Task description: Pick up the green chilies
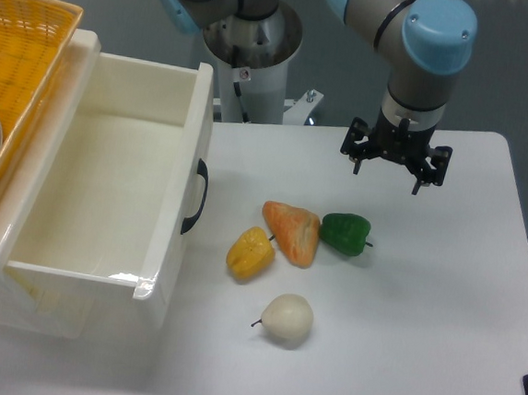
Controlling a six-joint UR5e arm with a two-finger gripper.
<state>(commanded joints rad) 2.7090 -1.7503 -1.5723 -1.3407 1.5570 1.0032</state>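
Note:
The green chilies (345, 232) are one glossy dark green pepper lying on the white table, its thin stem pointing right. It touches the right side of an orange toy (293, 231). My gripper (388, 177) hangs above the table behind the pepper and slightly to its right, well apart from it. The black fingers (359, 159) are spread wide and hold nothing.
A yellow pepper toy (250, 253) lies left of the orange piece, and a cream-white round fruit (287, 320) sits nearer the front. A large white bin (173, 245) with a black handle fills the left side. A yellow woven basket (35, 67) rests on its far left rim.

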